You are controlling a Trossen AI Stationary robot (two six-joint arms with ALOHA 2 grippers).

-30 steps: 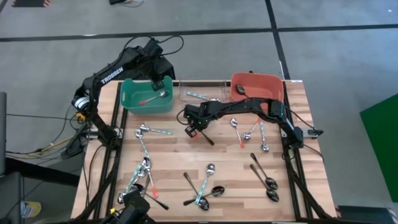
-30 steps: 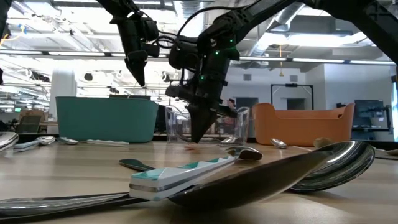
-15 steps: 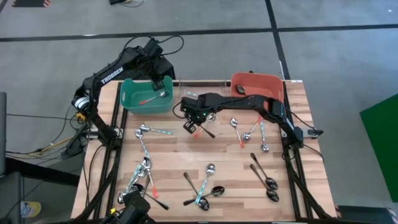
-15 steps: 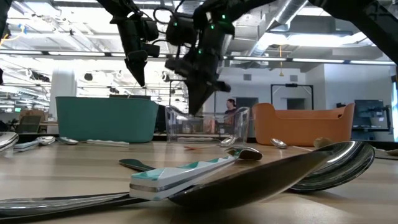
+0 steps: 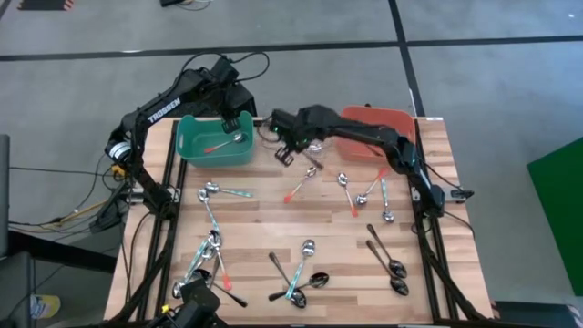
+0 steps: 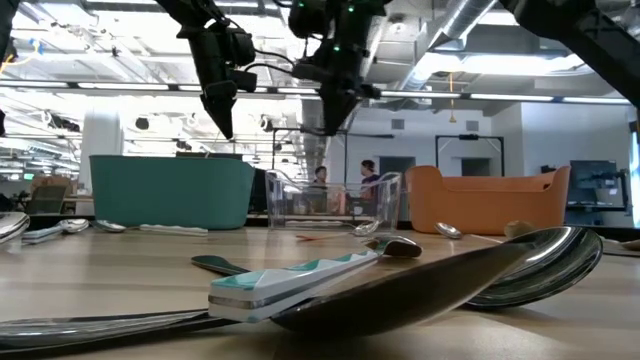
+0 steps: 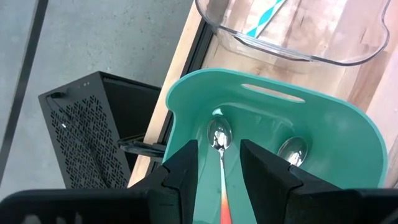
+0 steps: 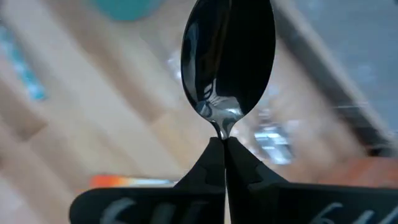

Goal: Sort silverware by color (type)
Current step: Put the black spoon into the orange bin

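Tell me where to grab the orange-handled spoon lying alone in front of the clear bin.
Take the orange-handled spoon at mid-handle, straight down from above, fingers across the handle. It lies flat and diagonal on the table, bare wood either side; the rounded bowl would likely slip. The right gripper holds a dark spoon; the left gripper is open.

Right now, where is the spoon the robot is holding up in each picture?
High view: hard to make out, at the right hand by the clear bin.
Low view: hidden by the right hand, high above the clear bin.
Left wrist view: not in it.
Right wrist view: dark spoon sticking up from the shut hand.
Shared landmark: the clear bin.
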